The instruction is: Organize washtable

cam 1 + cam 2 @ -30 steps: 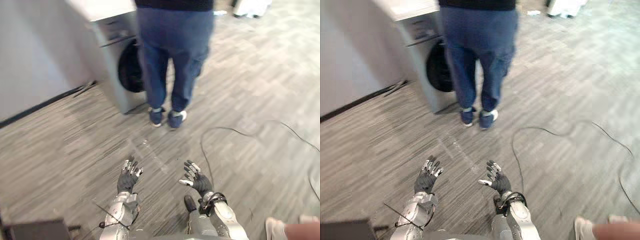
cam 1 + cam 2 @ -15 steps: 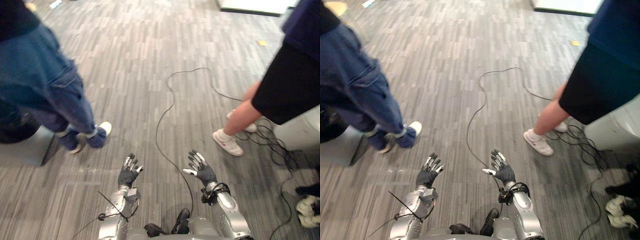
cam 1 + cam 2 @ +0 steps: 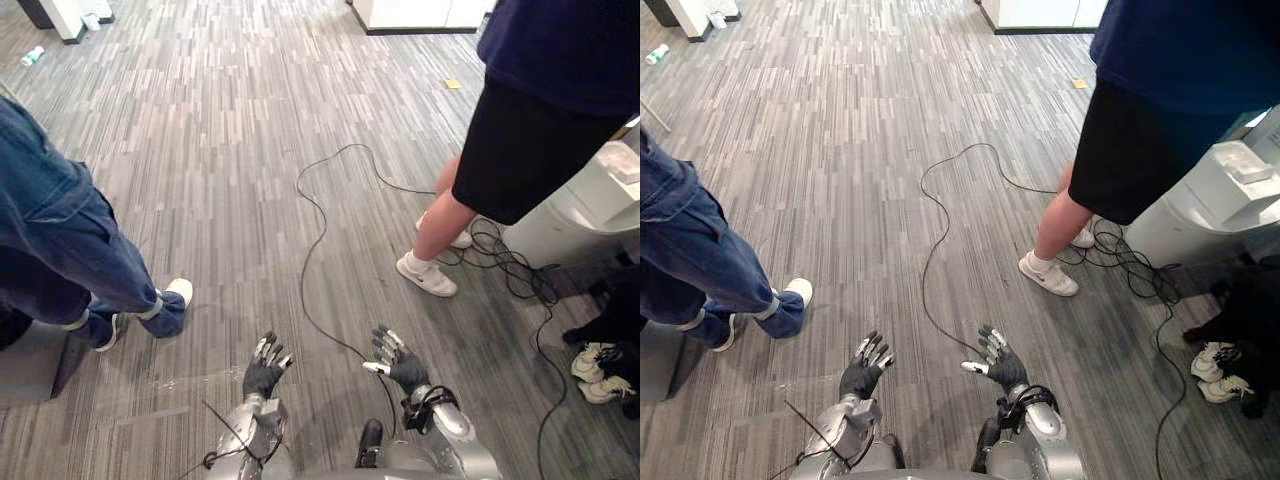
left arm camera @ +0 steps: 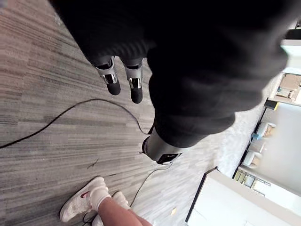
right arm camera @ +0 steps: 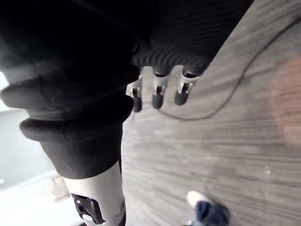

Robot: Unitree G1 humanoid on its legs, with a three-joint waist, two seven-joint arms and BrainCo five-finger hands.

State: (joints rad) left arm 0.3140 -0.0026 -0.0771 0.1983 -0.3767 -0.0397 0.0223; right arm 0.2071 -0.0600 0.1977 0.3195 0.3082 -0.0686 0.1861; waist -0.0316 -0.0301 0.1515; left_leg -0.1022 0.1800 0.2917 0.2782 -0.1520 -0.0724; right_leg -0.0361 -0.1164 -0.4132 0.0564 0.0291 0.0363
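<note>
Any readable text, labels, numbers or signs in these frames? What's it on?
No text reads in any view.
Yellow scrap on the floor: too small to tell.
White sneaker: a small red mark, no legible letters.
Bottle on the floor: label too small.

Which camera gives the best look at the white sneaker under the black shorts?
The right eye view: the white sneaker shows whole, from above. The left eye view shows it much the same; the left wrist view catches it from the side.

Open floor [image 3: 230,120] ahead — legs in jeans [image 3: 90,250] left (bare legs [image 3: 440,225] right)
</note>
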